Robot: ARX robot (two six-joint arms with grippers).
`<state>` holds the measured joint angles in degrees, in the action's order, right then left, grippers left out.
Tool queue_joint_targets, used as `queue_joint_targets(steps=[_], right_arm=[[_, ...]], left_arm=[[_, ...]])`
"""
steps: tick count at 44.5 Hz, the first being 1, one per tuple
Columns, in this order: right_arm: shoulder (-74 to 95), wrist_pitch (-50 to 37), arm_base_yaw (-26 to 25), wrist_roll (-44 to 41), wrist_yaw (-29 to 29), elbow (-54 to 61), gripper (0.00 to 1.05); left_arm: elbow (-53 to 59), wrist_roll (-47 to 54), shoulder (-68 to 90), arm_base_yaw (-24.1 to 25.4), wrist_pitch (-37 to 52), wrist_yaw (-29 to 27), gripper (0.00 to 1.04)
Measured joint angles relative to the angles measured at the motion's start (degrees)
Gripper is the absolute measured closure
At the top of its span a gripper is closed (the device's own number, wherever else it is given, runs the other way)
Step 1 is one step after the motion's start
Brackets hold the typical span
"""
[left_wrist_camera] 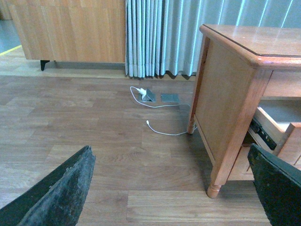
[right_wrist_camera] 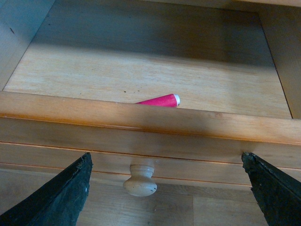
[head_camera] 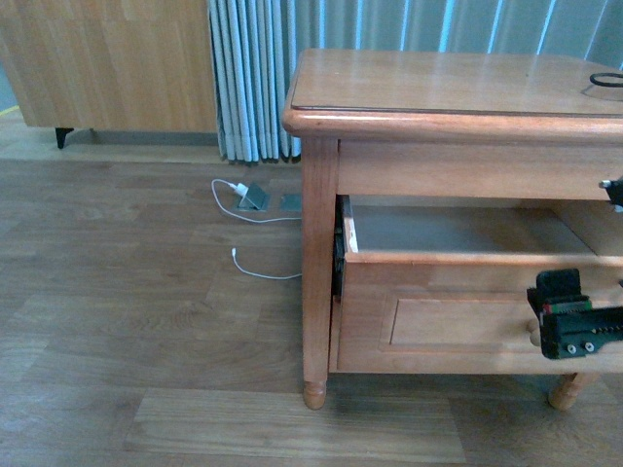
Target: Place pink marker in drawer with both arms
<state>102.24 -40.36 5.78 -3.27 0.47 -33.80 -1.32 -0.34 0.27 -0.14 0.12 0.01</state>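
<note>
The drawer [head_camera: 458, 316] stands pulled open from the dresser [head_camera: 438, 83], and its pale inside shows in the right wrist view [right_wrist_camera: 141, 70]. The pink marker [right_wrist_camera: 159, 100] lies inside the drawer just behind the front rim, which hides its lower part. My right gripper [right_wrist_camera: 167, 188] is open and empty in front of the drawer, its fingers [right_wrist_camera: 56, 197] wide on either side of the round knob [right_wrist_camera: 139, 180] without touching it. It shows at the right edge of the front view [head_camera: 569, 316]. My left gripper [left_wrist_camera: 169, 188] is open and empty above the floor, left of the dresser.
A black looped cable [head_camera: 608, 81] lies on the dresser top. A white cable [head_camera: 258, 268] and a floor socket [head_camera: 255, 197] lie on the wooden floor left of the dresser. Curtains [head_camera: 253, 78] and a wooden cabinet [head_camera: 107, 63] stand behind.
</note>
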Motion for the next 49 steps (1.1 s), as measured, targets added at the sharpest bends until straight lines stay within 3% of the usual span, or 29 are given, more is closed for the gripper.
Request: queue_joint_targets(steps=[14, 31, 49], right_arm=[[12.98, -5.18, 0.28, 1.38, 4.00, -12.39, 0.08], [20.96, -5.64, 0.07, 2.95, 5.01, -22.03, 0.08], [23.45, -7.08, -1.05, 3.08, 4.13, -24.72, 0.08]], left_arm=[[0.00, 0.00, 0.00, -0.02, 0.00, 0.00, 0.06], [0.00, 0.00, -0.02, 0.00, 0.00, 0.00, 0.06], [0.00, 0.00, -0.02, -0.02, 0.00, 0.00, 0.06]])
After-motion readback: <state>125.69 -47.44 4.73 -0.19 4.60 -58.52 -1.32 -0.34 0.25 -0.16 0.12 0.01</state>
